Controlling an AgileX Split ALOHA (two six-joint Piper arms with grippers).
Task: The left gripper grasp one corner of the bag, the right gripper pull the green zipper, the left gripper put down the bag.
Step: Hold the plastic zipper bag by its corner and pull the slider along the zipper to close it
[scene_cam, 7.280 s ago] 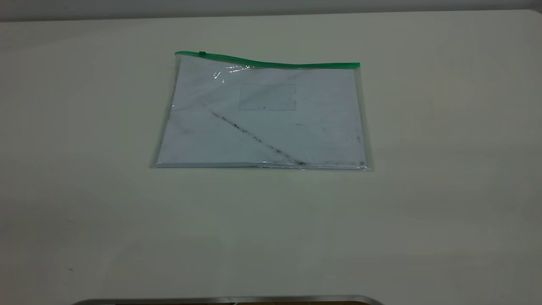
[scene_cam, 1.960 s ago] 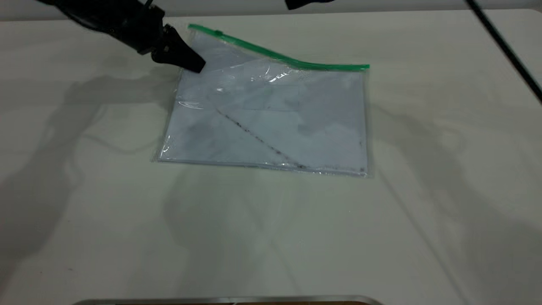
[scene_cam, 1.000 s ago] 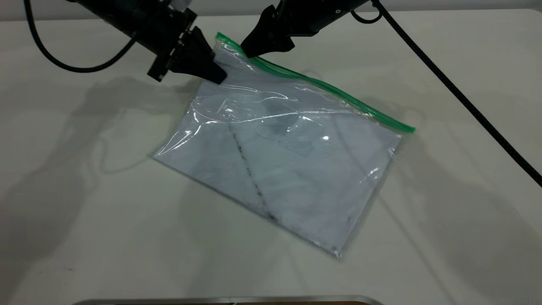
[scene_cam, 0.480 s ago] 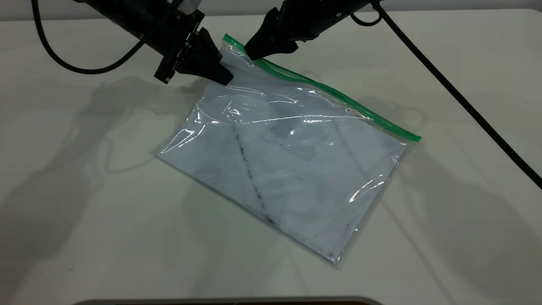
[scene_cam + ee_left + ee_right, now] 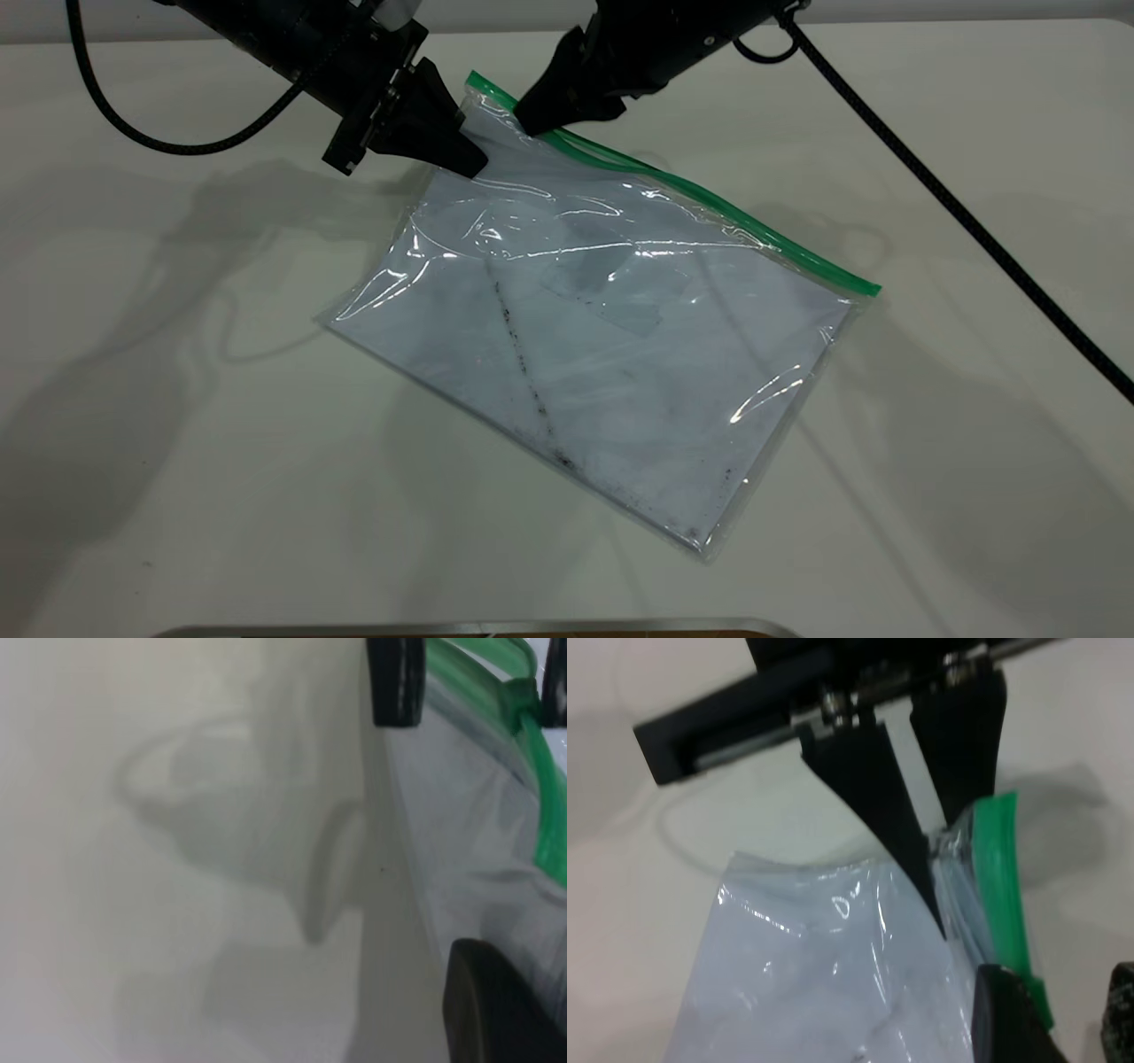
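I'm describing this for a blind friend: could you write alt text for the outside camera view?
Two black robot grippers meet at the raised corner of the bag, a clear pouch with white paper inside, on a pale table. The left gripper pinches the corner of the bag, while the right gripper touches the green zipper near that end.

Glossy clear plastic bag, matt table.

The left gripper reaches in from the tabletop's far left corner, fingers pinched together. The right gripper angles down from the far edge, fingertips partly open, just beside it.
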